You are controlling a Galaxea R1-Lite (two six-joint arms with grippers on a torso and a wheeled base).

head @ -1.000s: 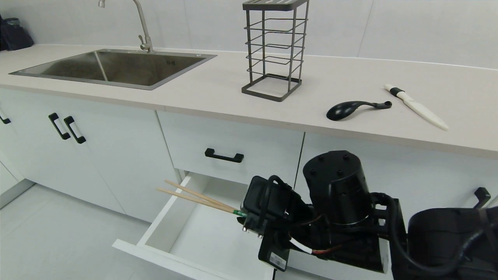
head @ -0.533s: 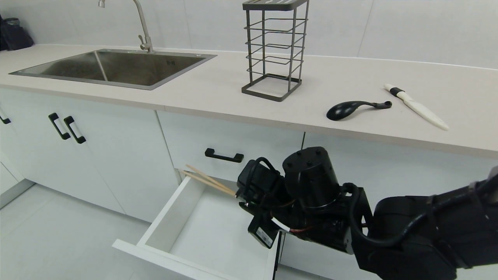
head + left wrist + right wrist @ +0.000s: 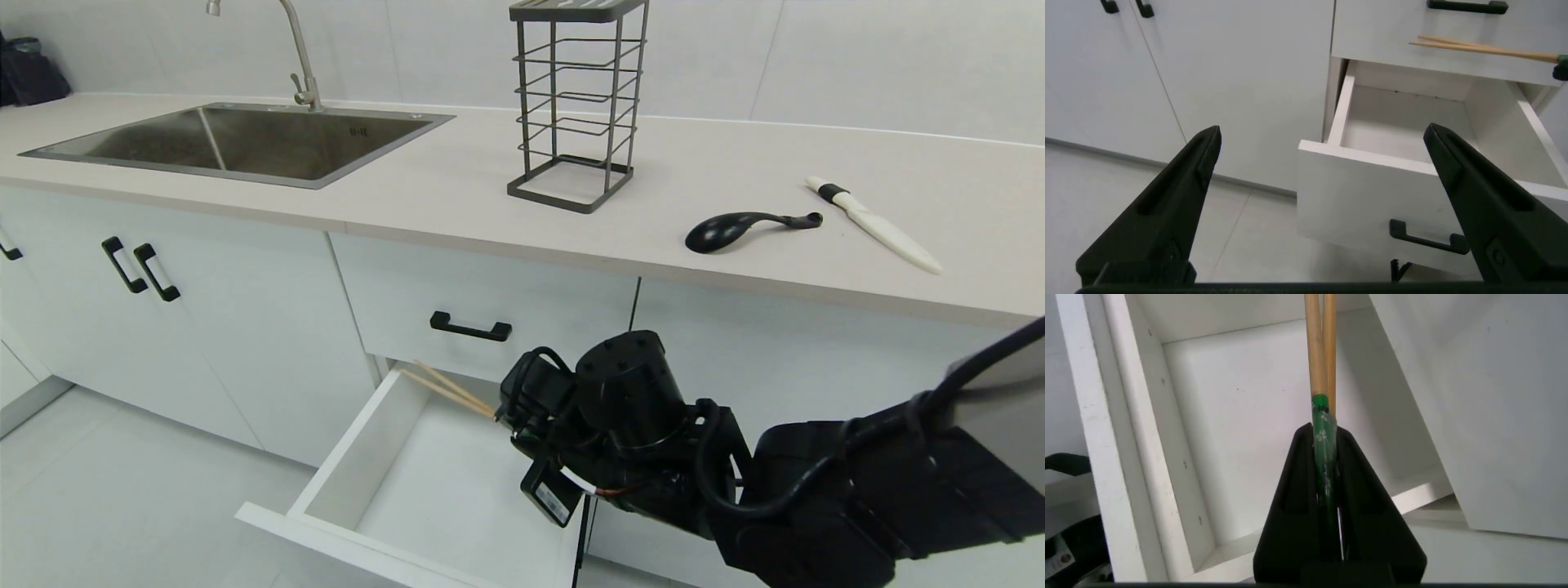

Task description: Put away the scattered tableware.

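Clamped on the green-banded ends of the chopsticks (image 3: 1319, 351), the right gripper (image 3: 1323, 437) hangs over the open drawer (image 3: 343, 457), with both sticks pinched flat between its fingers. The pair points away from the gripper toward the drawer's back corner, on the sink side.

Change noted: a second ago the stick tips stood out past the drawer's left wall, above the floor. They now lie within the drawer's outline, close under the shut drawer front above. The right arm has come down and swung inward to carry them there. The counter's contents have not shifted.

Finding: the chopsticks are held in the air above the drawer floor and are not yet resting on it, so this item counts as positioned but not delivered. By this inspector's judgement, a short further descent and a release would complete it. The tips sit near the upper drawer front, and contact there could skew the pair.

The left gripper (image 3: 1321, 131) stands with its fingers wide apart and empty, well off to the side and facing the drawer front.

Outstanding: a black spoon (image 3: 727, 229) and a white knife (image 3: 873, 224) lie on the counter (image 3: 408, 196), just beside each other and apart from the wire rack (image 3: 575, 106).
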